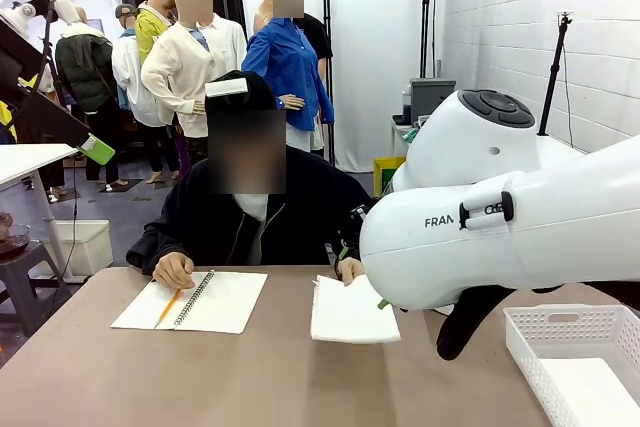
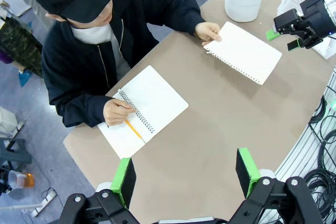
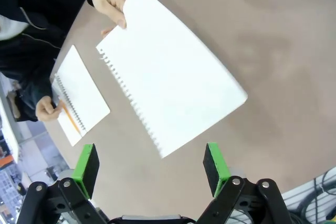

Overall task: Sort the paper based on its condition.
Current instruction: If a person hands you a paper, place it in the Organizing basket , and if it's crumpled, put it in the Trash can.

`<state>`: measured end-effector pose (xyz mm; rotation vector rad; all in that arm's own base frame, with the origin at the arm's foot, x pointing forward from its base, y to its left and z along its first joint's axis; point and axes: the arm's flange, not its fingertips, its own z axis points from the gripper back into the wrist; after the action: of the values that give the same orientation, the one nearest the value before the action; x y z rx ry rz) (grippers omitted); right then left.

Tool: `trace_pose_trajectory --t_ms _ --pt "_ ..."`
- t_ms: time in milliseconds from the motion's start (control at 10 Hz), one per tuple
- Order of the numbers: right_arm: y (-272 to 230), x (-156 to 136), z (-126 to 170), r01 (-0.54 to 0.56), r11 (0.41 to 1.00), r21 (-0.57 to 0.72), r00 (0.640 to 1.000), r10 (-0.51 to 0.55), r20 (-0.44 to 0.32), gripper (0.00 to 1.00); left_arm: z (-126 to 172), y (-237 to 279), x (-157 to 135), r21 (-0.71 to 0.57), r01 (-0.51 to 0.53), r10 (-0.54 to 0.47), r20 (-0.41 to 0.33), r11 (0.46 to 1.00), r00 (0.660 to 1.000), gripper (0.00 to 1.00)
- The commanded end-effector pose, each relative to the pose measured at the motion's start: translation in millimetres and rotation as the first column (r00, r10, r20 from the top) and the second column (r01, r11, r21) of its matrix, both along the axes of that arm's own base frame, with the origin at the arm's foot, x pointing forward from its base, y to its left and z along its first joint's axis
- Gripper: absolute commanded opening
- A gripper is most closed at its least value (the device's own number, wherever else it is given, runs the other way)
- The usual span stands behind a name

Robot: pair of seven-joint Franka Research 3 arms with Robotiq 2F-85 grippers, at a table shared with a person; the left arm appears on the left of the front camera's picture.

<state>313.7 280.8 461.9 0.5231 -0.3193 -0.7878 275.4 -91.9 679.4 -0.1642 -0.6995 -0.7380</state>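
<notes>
Right gripper (image 3: 149,157), spread and empty, is being held over the paper (image 3: 168,72); light and floppy, it is being judged best pinched at its free edge.

From the counter's (image 1: 250,377) near edge the front camera looks level across at the person (image 1: 250,207) at about twelve o'clock, the left wrist camera stares down from high up with the paper (image 2: 244,51) at two o'clock, and the right wrist camera hangs close over that same paper, with the notebook (image 3: 81,98) at nine o'clock.
</notes>
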Motion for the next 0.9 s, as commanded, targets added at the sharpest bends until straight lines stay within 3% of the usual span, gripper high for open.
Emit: trace_pose_trajectory --t_ms 0,500,800 --pt "-13.3 -14.4 -21.1 -0.015 0.999 0.033 1.0 0.014 0.019 1.0 -0.3 0.7 -0.6 0.001 0.001 -0.001 -0.001 1.0 1.0 1.0" --pt "-13.5 -10.8 -22.8 -0.015 0.999 0.049 1.0 0.015 0.008 1.0 -0.3 0.7 -0.6 0.001 0.001 -0.001 -0.001 1.0 1.0 1.0" --pt "-7.1 3.9 -36.9 0.002 1.0 0.029 0.999 -0.003 0.038 1.0 -0.3 0.7 -0.6 0.001 0.001 -0.001 -0.001 1.0 1.0 1.0"
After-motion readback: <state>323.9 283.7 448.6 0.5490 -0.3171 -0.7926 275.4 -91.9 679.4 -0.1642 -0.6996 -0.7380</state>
